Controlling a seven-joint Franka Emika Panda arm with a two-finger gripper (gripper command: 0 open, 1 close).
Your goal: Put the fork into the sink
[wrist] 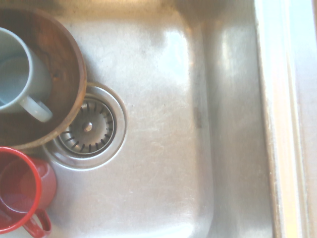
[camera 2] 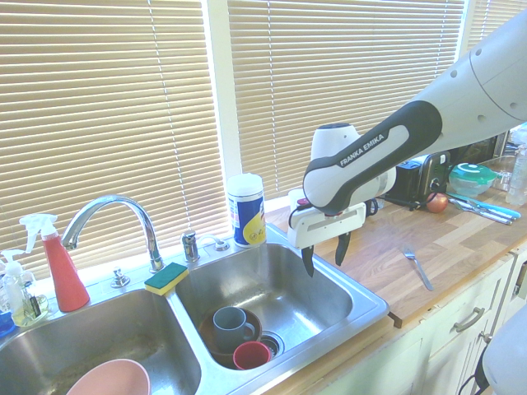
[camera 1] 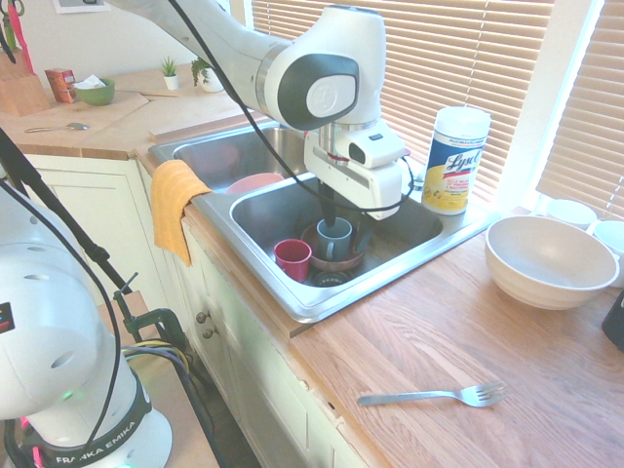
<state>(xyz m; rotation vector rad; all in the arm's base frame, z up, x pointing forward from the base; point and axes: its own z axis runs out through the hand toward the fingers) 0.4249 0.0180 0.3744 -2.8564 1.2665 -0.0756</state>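
Note:
The silver fork [camera 1: 436,396] lies flat on the wooden counter near its front edge, to the right of the sink; in the second exterior view the fork [camera 2: 418,267] rests on the counter beyond the basin's rim. The stainless double-basin sink [camera 1: 292,294] holds dishes. My gripper [camera 2: 324,255] hangs open and empty above the right basin, fingers pointing down, well apart from the fork. The wrist view looks straight down onto the basin floor [wrist: 163,124] and its drain [wrist: 88,126].
In the basin sit a grey mug [camera 1: 333,237] inside a brown bowl [camera 1: 322,261] and a red cup [camera 1: 292,258]. A Lysol canister [camera 1: 454,161] stands behind the sink, a large white bowl [camera 1: 549,260] on the counter, an orange cloth [camera 1: 175,205] over the rim, a chrome faucet [camera 2: 111,216] behind.

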